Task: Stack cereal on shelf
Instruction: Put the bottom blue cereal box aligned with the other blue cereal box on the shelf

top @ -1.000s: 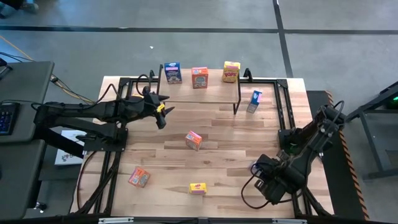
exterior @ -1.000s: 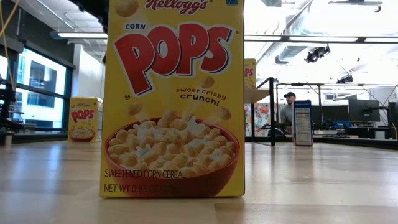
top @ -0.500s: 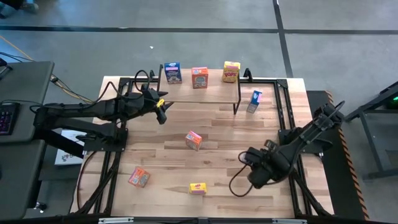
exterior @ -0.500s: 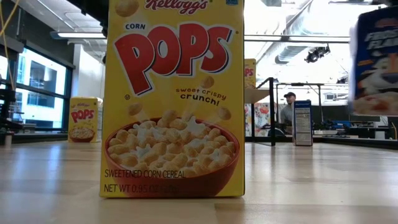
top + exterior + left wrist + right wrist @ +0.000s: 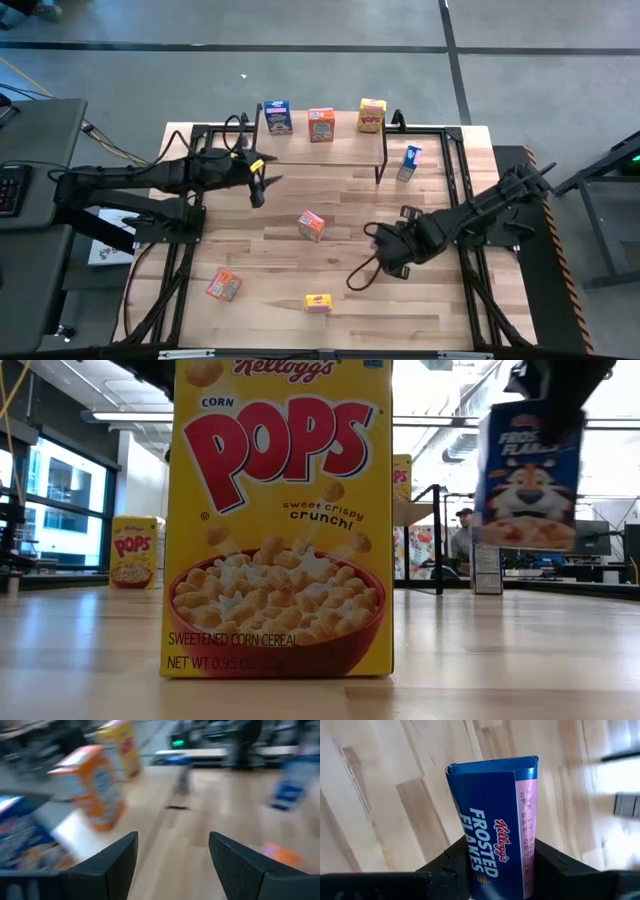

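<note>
Large light wood worktop (image 5: 330, 210) spread below both dark arms. At its far edge, low shelf with pale plank top and black wire legs (image 5: 322, 148), carrying three upright boxes: blue (image 5: 277, 116), orange (image 5: 321, 124), yellow (image 5: 372, 115). Loose elsewhere: another blue box (image 5: 409, 162) just beside the shelf's right end, an orange box (image 5: 312, 225) mid-worktop, an orange one (image 5: 223, 285) and a small yellow Corn Pops box (image 5: 318, 302) near the front edge.

Swung inward from the front right corner over the last second, now mid-worktop: right gripper (image 5: 492, 870), fingers clamped on a blue cardboard Frosted Flakes box (image 5: 495, 820), lifted clear of the wood and hanging upright in the low view (image 5: 528, 475). Probably a carry toward the shelf under way.

Shifted only slightly near the shelf's left end: left gripper (image 5: 172, 865), fingers spread wide, nothing between them.
</note>
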`<state>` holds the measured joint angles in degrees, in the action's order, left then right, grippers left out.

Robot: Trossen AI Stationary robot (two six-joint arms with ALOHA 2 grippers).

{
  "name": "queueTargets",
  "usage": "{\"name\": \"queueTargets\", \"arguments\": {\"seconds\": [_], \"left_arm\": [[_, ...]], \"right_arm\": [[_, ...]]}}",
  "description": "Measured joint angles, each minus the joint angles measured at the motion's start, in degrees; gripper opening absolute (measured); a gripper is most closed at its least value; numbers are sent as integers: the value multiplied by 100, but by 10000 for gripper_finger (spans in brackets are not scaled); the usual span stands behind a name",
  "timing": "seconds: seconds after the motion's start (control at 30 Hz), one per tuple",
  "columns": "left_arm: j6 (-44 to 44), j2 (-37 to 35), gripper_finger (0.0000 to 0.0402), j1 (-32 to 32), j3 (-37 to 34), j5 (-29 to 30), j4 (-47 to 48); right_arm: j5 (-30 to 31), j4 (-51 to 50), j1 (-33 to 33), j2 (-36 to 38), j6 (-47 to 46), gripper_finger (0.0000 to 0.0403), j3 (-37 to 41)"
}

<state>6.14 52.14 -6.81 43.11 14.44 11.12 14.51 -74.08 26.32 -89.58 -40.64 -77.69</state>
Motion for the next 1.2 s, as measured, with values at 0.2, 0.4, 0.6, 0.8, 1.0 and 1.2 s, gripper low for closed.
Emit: {"name": "queueTargets", "arguments": {"seconds": [0.2,0.4,0.6,0.8,1.0,1.2], "left_arm": [[13,0,235,146,0,-881,-106],[-159,163,235,245,0,-1044,-360],[-402,459,235,243,0,-1043,-725],[-401,746,235,250,0,-1043,-1139],[-386,1197,235,250,2,-1045,-1748],[-258,1695,235,254,2,-1189,-2073]], "right_arm": [[28,260,-413,0,1022,135,-4],[76,586,-771,0,2098,136,-468],[177,758,-1150,0,3046,136,-1129],[-11,838,-1535,0,3607,135,-1518],[-446,1128,-1824,0,3968,135,-1561],[-455,1307,-2008,-2,4114,135,-1561]]}}
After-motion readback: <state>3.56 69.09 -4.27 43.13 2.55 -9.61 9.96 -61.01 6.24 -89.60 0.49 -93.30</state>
